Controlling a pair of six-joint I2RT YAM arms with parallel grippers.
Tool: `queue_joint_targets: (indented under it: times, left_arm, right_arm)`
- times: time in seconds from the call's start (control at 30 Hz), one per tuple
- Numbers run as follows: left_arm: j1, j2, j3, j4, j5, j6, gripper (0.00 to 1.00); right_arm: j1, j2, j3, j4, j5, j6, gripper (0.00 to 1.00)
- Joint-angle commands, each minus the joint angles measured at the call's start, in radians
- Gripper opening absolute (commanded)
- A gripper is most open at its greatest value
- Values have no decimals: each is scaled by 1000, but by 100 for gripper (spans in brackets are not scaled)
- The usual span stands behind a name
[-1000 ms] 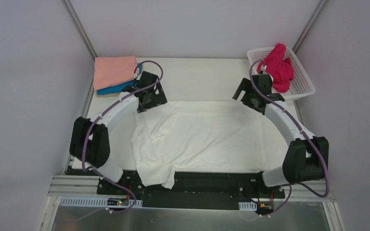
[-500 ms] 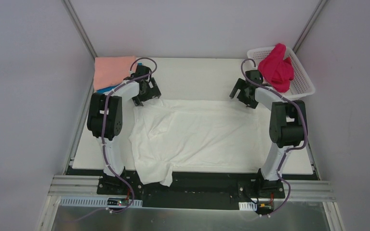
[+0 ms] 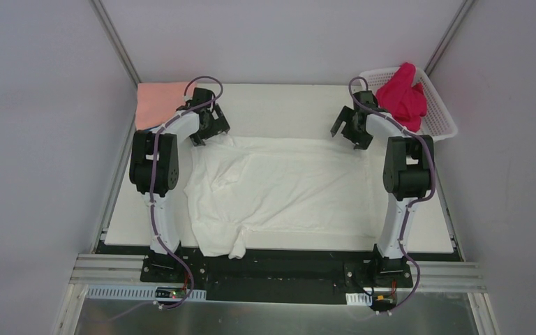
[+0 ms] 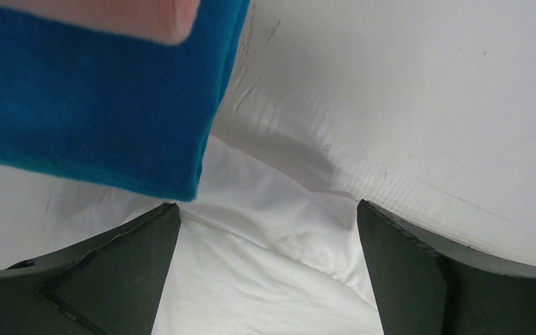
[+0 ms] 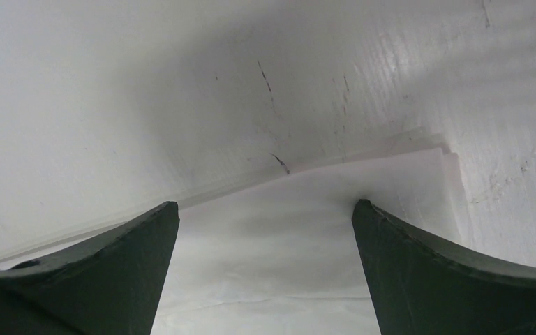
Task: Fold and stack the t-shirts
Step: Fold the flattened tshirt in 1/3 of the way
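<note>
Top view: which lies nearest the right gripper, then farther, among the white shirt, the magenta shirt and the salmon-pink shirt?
From the right gripper:
1. The white t-shirt, spread just beneath it, mid-table.
2. The magenta t-shirt, in the basket, far-right corner.
3. The salmon-pink t-shirt, far-left corner.

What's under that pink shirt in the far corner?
A blue shirt lies under the pink shirt, its edge sticking out. Anything beneath the blue one is covered.
</note>
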Motion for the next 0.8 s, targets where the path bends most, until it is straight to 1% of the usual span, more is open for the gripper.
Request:
queue_joint_targets:
  times: [0.0, 0.33, 0.63, 0.77]
  left_arm:
    - [22, 85, 39, -16, 22, 10, 99]
    - [26, 182, 194, -16, 67, 50, 99]
    - [27, 292, 351, -17, 73, 70, 99]
    - [29, 338, 442, -25, 73, 84, 99]
  right_arm:
    - [-35, 47, 66, -43, 4, 20, 99]
    - [-63, 135, 228, -67, 8, -5, 99]
    - [-75, 231, 397, -104, 4, -24, 99]
    - [-77, 254, 439, -100, 28, -38, 99]
